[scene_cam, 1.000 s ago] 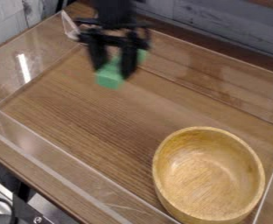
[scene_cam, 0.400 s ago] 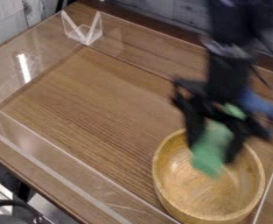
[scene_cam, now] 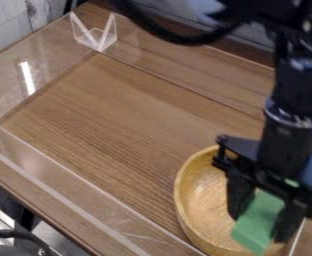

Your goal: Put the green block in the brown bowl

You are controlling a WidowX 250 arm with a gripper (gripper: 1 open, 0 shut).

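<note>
The pincer (scene_cam: 268, 208) grips the green block (scene_cam: 262, 226) over the brown bowl (scene_cam: 206, 195), near its 4 o'clock rim; released here, the block may clip the rim and tumble onto the counter (scene_cam: 105, 120).

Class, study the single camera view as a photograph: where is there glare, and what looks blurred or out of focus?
Camera view: bright glare streaks on the clear wall at left; the arm's upper part is smeared with blur at the top edge; the hand and green block look soft over the brown bowl; the table wood grain stays fairly sharp.
</note>
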